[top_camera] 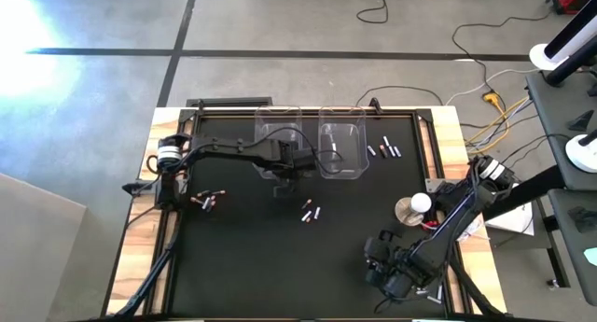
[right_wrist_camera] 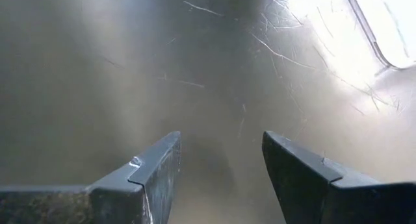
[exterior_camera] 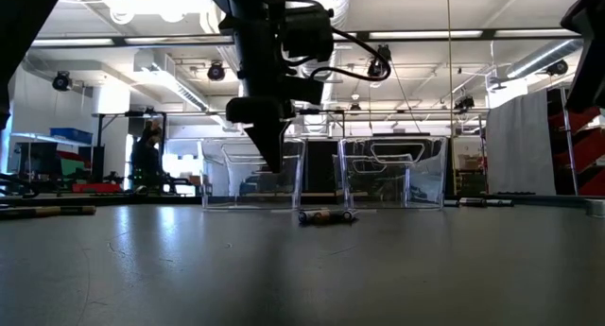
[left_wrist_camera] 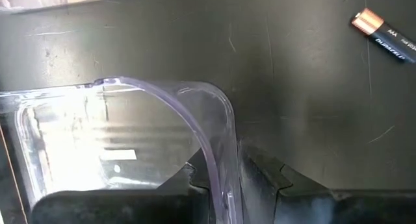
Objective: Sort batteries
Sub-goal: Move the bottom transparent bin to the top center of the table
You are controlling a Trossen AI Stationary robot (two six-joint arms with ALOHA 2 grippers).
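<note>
From above, the left gripper sat at the near edge of the left bin, with the right bin just beside it. Batteries were scattered on the black mat: three near the middle, a few over by the left arm's base, and a bunch right of the bins. The right gripper was parked at the near right corner, close to a silver disc with red wire.

Low view: left gripper hung pointing down in front of the left bin, tips above the mat, and the batteries lay a bit to the side of it.

Left wrist: the bin's corner stood right between the fingers, which looked nearly together (couldn't tell if they held anything). One battery lay off on the mat.

Right wrist: fingers clearly apart, nothing between them, just scratched mat.
</note>
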